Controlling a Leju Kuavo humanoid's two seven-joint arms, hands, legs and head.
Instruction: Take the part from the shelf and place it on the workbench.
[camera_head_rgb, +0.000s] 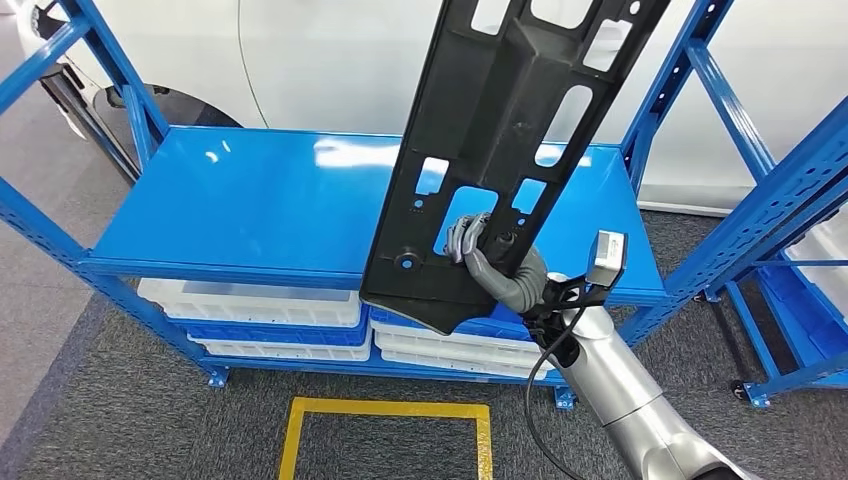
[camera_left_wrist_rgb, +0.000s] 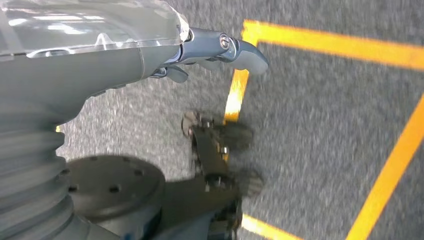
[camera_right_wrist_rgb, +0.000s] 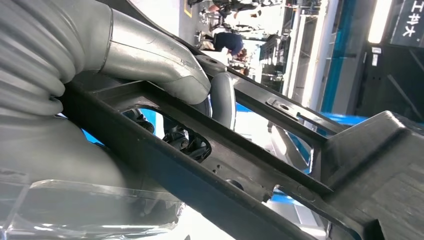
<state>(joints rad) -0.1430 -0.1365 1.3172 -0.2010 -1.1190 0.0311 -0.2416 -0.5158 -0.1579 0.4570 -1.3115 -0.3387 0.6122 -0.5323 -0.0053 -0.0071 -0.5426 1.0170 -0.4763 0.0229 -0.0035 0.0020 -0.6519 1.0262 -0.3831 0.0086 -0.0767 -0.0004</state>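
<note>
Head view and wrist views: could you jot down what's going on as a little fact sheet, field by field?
Part: black plastic panel with cut-outs, lifted above the shelf, tilted
Right hand: grips the panel near its lower end, fingers through a cut-out
Left hand: hangs over the floor, holds nothing
Shelf: blue rack, top board bare where visible
Under the board: white and blue bins
Floor: grey carpet with a yellow square outline
Workbench: cannot tell where it is
Task stage: part off the shelf, not yet placed

bright even indoor light, white glare patches on the blue shelf (camera_head_rgb: 250, 190), floor (camera_left_wrist_rgb: 320, 125) a bit motion-blurred, right wrist background blown out
</note>
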